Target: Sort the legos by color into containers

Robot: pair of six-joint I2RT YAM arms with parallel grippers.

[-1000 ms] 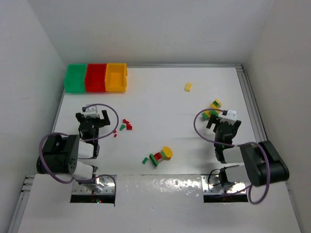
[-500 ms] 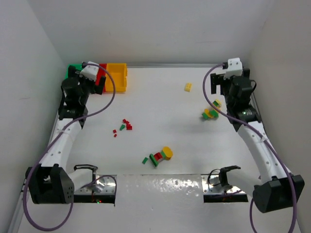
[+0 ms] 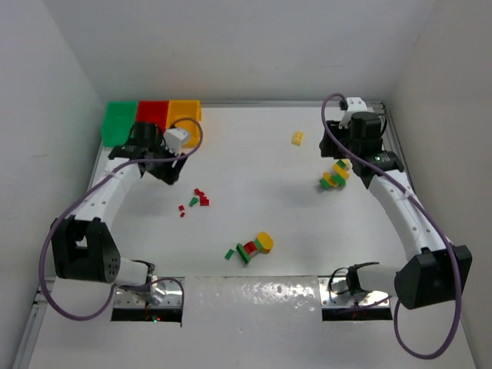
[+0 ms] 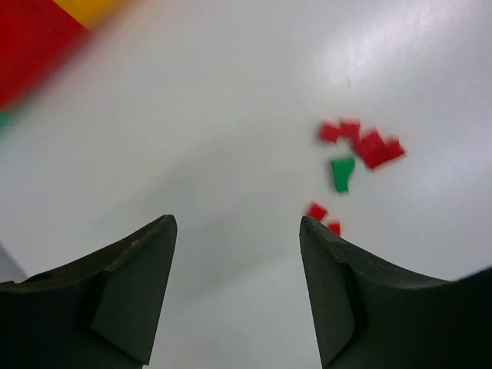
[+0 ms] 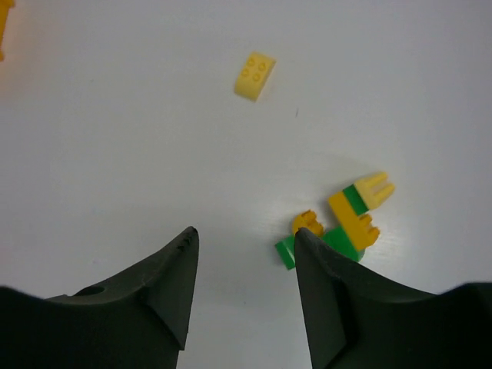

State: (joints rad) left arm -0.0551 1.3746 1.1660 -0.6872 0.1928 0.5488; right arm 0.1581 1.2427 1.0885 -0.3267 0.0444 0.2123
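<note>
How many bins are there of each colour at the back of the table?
Green bin: 1
Red bin: 1
Yellow bin: 1
Total: 3

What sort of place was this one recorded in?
Probably a robotics lab test cell: a white table enclosed by plain white walls, two arms bolted at its near edge, and toy bricks with three coloured bins laid out for sorting.

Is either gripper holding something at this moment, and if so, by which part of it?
Nothing is held. The left gripper and the right gripper both stand open, with no brick between them.
</note>
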